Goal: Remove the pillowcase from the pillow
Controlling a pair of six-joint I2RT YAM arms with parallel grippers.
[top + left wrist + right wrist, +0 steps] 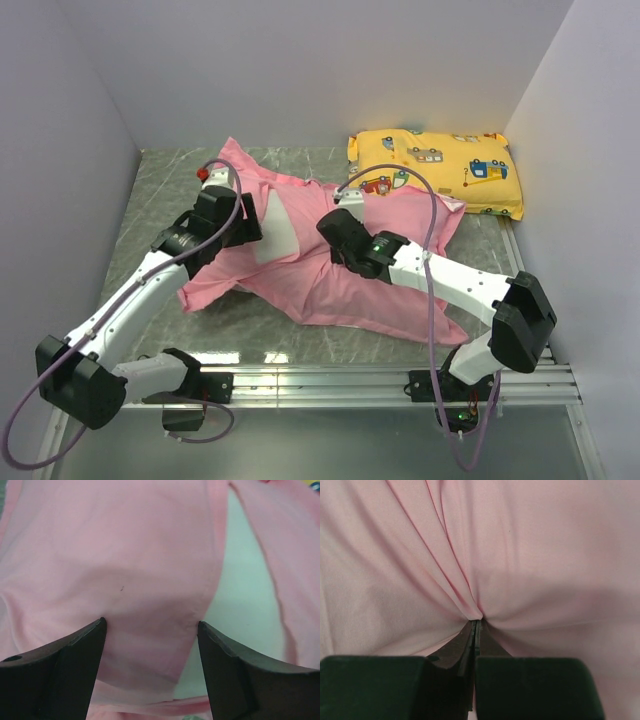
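The wrinkly pink satin pillowcase [370, 295] is lying on the grey marbled table [160, 190], hiding all but a strip of the plump white pillow [272, 230]. The right gripper [476, 623] is pinching a gathered fold of it, jaws closed. The left gripper [152, 625] is hanging wide apart over pink cloth, gripping nothing; whether it is touching the cloth is unclear.

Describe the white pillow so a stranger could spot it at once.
Start at the grey table, where a pink pillowcase sprawls across the middle. At its left side, by the open left end effector, a pale strip shows through the cover's opening: that is the pillow. It is plain white, unlike the yellow pillow printed with vehicles at the far right corner.
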